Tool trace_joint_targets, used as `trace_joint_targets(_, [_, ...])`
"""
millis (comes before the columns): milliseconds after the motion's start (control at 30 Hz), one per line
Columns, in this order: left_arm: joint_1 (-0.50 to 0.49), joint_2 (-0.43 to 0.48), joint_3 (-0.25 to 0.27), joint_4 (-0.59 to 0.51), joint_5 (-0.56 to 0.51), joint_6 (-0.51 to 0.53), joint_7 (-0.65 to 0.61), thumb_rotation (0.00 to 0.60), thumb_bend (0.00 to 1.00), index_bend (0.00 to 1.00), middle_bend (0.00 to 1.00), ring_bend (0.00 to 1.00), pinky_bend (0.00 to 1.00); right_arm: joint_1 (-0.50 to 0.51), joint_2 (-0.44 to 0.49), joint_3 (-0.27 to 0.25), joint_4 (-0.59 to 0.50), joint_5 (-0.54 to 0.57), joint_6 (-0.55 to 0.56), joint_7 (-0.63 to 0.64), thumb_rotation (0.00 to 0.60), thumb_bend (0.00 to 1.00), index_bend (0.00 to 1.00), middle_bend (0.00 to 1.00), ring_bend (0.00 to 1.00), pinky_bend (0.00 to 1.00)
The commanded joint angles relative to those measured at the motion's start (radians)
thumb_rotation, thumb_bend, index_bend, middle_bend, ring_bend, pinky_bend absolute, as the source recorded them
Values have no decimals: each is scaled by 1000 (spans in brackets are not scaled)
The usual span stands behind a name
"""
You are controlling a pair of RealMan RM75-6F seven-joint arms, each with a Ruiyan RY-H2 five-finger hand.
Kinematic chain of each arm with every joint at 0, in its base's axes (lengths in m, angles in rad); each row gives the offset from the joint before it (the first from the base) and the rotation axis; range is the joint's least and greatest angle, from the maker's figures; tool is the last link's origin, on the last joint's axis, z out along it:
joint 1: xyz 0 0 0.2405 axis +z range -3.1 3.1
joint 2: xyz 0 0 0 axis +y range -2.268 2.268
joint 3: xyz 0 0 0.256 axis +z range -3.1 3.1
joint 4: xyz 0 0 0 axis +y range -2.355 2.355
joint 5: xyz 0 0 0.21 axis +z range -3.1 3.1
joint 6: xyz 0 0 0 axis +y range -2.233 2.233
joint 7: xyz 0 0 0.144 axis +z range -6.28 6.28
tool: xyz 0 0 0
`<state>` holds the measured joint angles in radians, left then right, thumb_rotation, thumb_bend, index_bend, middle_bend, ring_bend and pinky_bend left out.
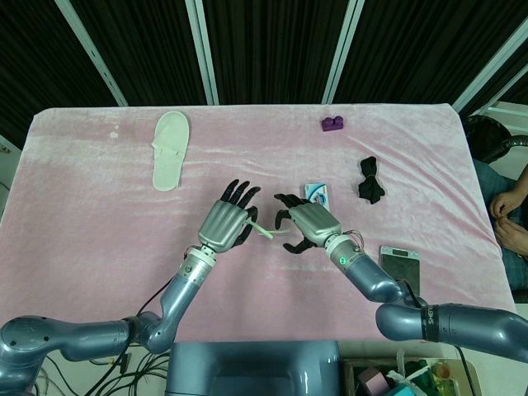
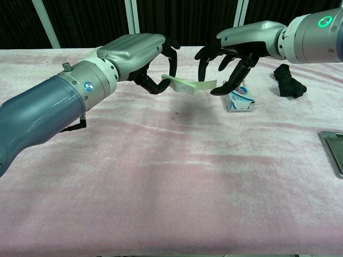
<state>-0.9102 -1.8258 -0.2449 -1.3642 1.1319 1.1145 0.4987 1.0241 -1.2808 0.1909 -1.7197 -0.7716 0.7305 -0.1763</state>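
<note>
Left hand (image 2: 143, 53) pinches green paper strip (image 2: 188, 84) above pink table (image 2: 161, 176) | right hand (image 2: 236, 51), fingers spread, at its free end | risk: mistimed release drops strip.

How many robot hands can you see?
2. The left hand pinches a pale green strip above the pink table. The right hand reaches toward the strip's free end, fingers spread, beside a small blue-and-white packet.
</note>
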Motion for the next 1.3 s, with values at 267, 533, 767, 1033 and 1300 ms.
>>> trace_joint_targets(267, [6,-3,-3,-5,13,3,4,600,497,575,111,0,0,19,-13,-6,0,34,22,-35,600,306,482,0,0,127])
trace_joint_targets(533, [10,-6,1,-9,22,-3,9,600,497,576,112,0,0,27,-21,-9,7,49,26,-46,600,343,532,0,0,128])
trace_joint_targets(767, [12,-7,-2,-14,25,-7,11,600,497,576,112,0,0,26,-27,-7,10,61,41,-47,600,404,650,0,1,128])
trace_joint_targets(1033, [15,-9,-5,-18,32,-4,4,600,497,577,113,0,0,23,-22,-8,7,62,34,-40,600,422,675,0,1,128])
trace_joint_targets(1300, [30,15,-4,-23,36,6,2,600,497,577,113,0,0,-3,19,-9,3,51,56,-27,600,456,718,0,1,128])
